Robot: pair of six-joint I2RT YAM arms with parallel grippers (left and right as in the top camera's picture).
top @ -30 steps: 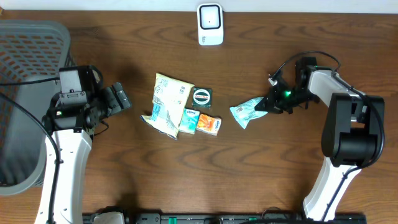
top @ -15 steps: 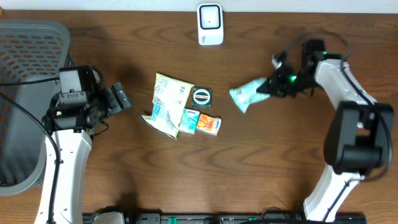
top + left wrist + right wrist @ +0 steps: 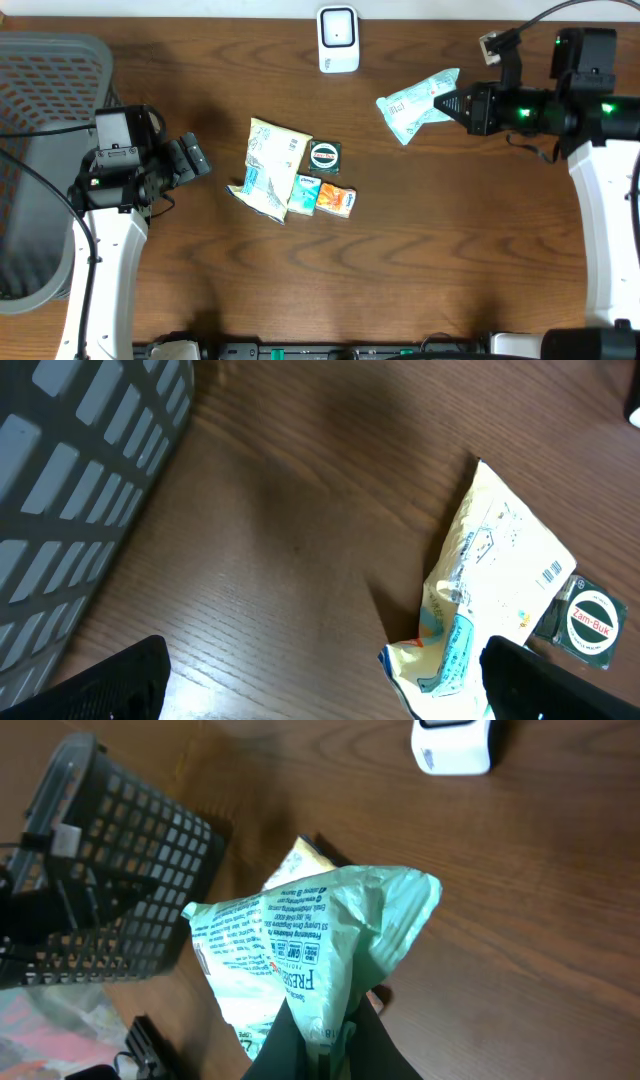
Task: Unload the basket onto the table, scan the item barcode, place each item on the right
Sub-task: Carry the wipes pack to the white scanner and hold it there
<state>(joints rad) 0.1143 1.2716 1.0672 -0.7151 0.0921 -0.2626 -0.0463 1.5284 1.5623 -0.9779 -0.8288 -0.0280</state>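
- Overhead: the right gripper, pressed together on one end of the pale green packet, has over the last second carried it off the table beside the pile and toward the far edge. The packet now hangs to the right of the white scanner, near it but apart. The left gripper has not moved; it sits spread wide between the grey basket and the cream pouch.
- Left wrist: the left gripper holds nothing, its fingers well apart. The cream pouch and the square green box lie ahead on the wood.
- Right wrist: the fingers pinch the packet's lower edge. Its printed face is turned to this camera; a barcode may be among the print, but it is too small to tell. The scanner sits beyond, at the top.
- Judgement: the pick-up looks done, and presenting is under way. The packet likely needs to swing left and turn its code toward the scanner.
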